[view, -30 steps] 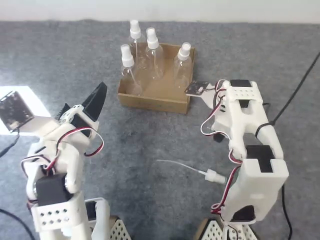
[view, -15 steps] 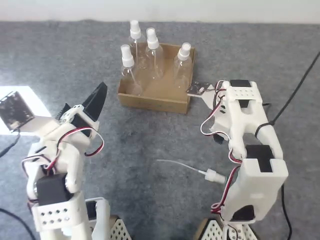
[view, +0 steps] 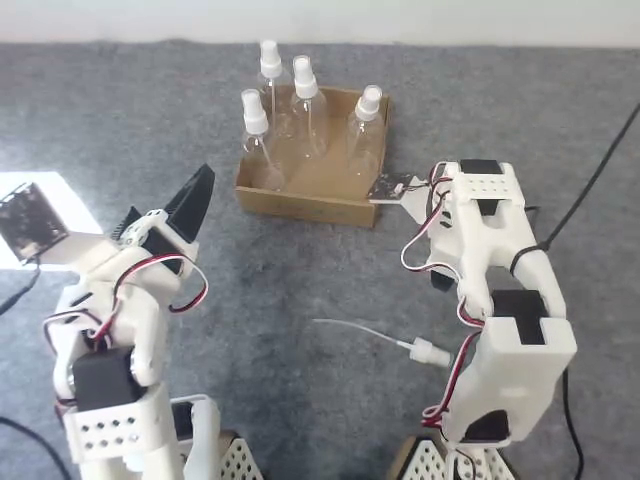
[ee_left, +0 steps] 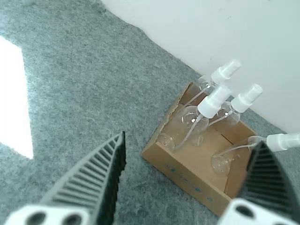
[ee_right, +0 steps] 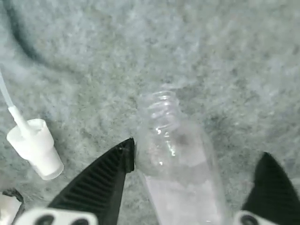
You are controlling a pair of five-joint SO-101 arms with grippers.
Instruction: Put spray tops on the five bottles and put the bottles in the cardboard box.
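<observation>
The cardboard box [view: 300,202] stands at the back middle of the grey mat and holds several clear bottles [view: 366,130] with white spray tops on. The left wrist view looks at the same box [ee_left: 187,168] from a distance, between the fingers of my open, empty left gripper [ee_left: 183,187]. My left gripper [view: 190,205] hangs left of the box. An uncapped clear bottle [ee_right: 176,159] lies on the mat between the fingers of my open right gripper [ee_right: 185,187]. Close beside it lies a loose spray top [ee_right: 35,147]; this spray top [view: 430,352] rests left of the right arm [view: 485,215].
A white sheet [view: 70,205] lies at the mat's left edge, and a black cable [view: 600,170] runs along the right. A pale wall [ee_left: 234,28] rises just behind the box. Open grey mat [view: 290,290] stretches between the two arms.
The right arm's wrist shifted very slightly near the box's corner. The left arm, the box and the loose spray top stayed where they were.
</observation>
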